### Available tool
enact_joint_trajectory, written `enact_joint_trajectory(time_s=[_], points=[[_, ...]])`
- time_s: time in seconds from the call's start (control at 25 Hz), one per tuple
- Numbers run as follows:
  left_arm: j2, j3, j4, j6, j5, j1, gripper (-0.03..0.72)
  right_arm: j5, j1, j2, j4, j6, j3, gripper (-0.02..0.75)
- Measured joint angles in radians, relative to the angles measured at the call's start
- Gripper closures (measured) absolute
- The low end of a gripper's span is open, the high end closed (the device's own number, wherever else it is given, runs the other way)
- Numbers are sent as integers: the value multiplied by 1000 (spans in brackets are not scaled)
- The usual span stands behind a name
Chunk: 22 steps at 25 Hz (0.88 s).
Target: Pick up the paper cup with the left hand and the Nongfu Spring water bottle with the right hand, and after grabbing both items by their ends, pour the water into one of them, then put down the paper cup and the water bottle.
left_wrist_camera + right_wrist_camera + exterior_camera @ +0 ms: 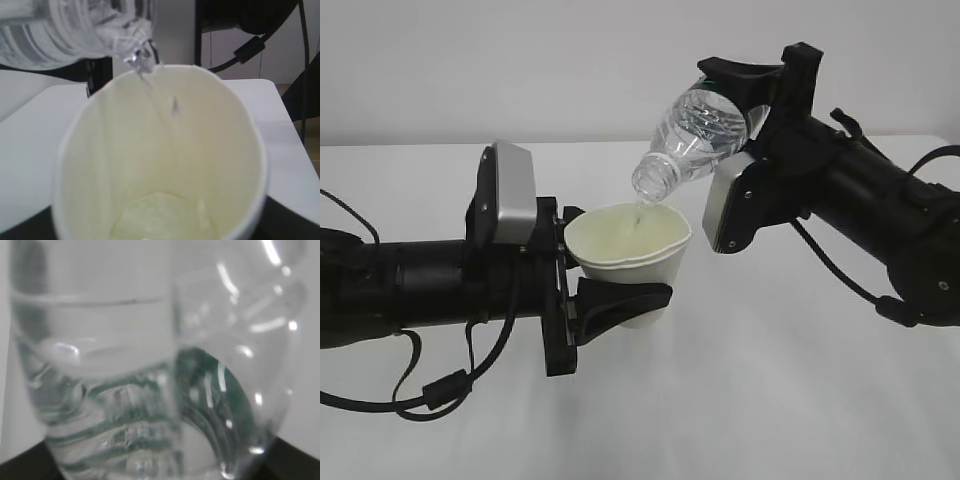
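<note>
My left gripper [612, 262] is shut on the white paper cup [626, 262] and holds it upright above the table. In the left wrist view the paper cup [160, 150] fills the frame, with a little water pooled at its bottom [160, 215]. My right gripper [728, 130] is shut on the base end of the Nongfu Spring water bottle [700, 135], which tilts mouth-down to the left over the cup's rim. A thin stream of water [639, 210] runs from the bottle mouth [135, 45] into the cup. The clear ribbed bottle [150, 390] covers the right wrist view.
Both arms hover over a white table [800, 400] before a plain pale wall. A loose black cable [430, 392] hangs under the left arm. The left wrist view shows my dark right arm with cables [250, 45].
</note>
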Motion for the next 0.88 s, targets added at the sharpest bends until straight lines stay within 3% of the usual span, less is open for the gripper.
enact_joint_trajectory(time_s=[0.88], points=[[-20, 0, 26, -42, 0, 0, 270, 0, 0, -11, 4, 2, 0, 264]])
